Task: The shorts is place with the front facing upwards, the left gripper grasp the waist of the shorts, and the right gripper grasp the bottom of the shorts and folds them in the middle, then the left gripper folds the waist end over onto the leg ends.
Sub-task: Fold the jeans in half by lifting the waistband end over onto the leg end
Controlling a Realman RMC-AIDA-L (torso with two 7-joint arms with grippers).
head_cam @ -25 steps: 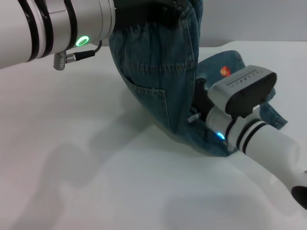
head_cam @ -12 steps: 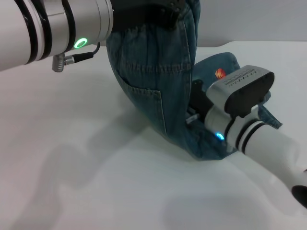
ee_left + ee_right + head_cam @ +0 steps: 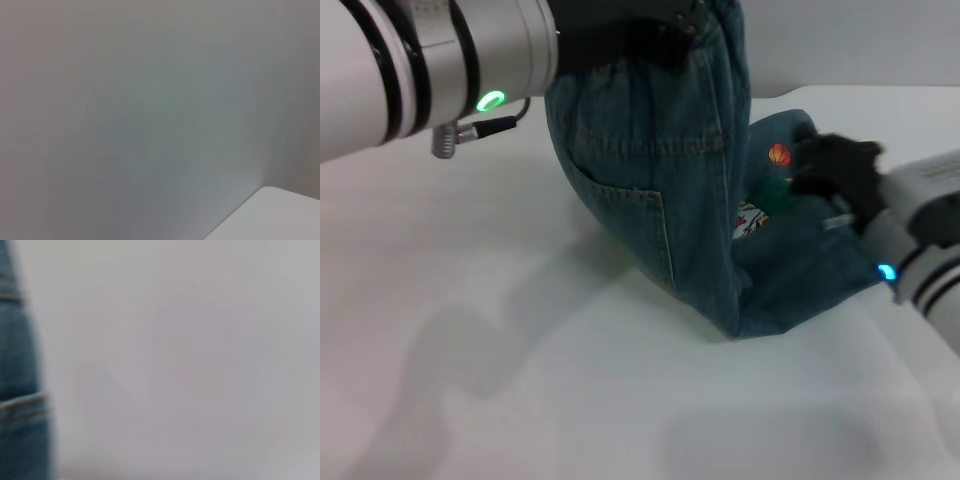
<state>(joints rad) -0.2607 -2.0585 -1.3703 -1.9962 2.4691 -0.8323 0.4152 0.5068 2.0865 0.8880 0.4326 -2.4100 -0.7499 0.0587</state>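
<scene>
At the top centre of the head view the black-clawed left gripper (image 3: 650, 25) is clamped on the gathered elastic waist (image 3: 650, 62) of the large blue denim shorts (image 3: 665, 190), which hang down to the white table (image 3: 470, 340). The black right gripper (image 3: 825, 165), at the right edge, hovers over the lower legs (whether its jaws are parted I cannot tell). If the waist swings over too fast, the hanging denim could drag or bunch and spoil the fold.

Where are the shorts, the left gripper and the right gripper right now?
shorts (image 3: 650, 190): head view, on the hanging denim panel.
left gripper (image 3: 630, 30): head view, on the black claw at the waist.
right gripper (image 3: 835, 165): head view, on the black claw beside the cartoon print.
</scene>
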